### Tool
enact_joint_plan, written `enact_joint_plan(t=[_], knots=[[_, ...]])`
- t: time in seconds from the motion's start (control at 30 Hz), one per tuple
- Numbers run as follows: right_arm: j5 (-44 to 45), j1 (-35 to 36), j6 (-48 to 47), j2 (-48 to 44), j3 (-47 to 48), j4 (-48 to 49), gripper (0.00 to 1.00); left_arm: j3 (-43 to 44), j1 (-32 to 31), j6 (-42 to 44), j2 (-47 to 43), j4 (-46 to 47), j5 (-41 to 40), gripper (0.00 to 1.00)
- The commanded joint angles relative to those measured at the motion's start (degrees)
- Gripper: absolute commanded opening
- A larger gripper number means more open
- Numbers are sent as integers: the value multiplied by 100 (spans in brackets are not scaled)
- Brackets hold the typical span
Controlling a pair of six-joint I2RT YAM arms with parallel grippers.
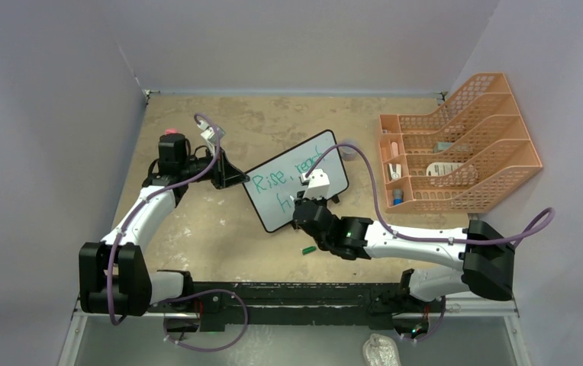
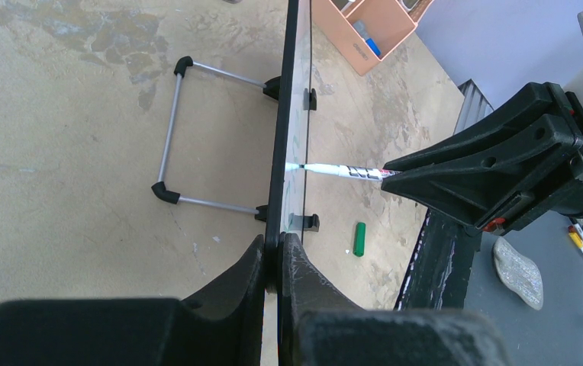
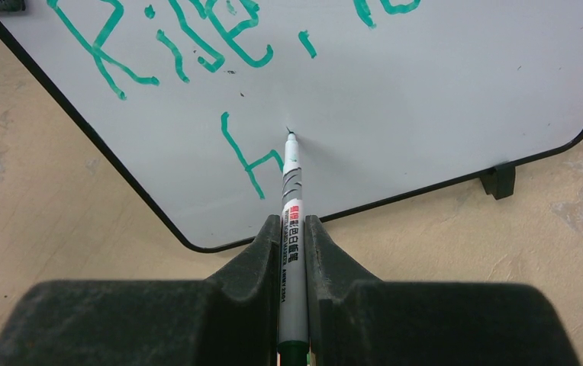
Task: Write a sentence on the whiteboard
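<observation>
The whiteboard (image 1: 281,200) stands tilted mid-table on its black feet. It shows edge-on in the left wrist view (image 2: 285,130) and face-on in the right wrist view (image 3: 426,99). The green sentence (image 1: 267,181) reads "Rise, reach" on the first line, with a partial "h" (image 3: 252,164) below. My left gripper (image 2: 279,255) is shut on the board's left edge. My right gripper (image 3: 294,232) is shut on a white marker (image 3: 293,221). The marker's tip touches the board beside the "h".
A green marker cap (image 1: 308,249) lies on the table in front of the board, also in the left wrist view (image 2: 359,239). An orange mesh file rack (image 1: 456,145) with small items stands at the right. A pink object (image 1: 171,131) sits behind the left arm.
</observation>
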Motion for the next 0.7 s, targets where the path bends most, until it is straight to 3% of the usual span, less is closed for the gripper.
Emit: enact_joint_plan(t=[0.0,0.67], knots=[[61,-40,-75,29,177,281,0,140,-8,199,57,-41,-96,0],[-31,-41,-176,12,261,377,0,145,-8,192,55,-39,-99,0]])
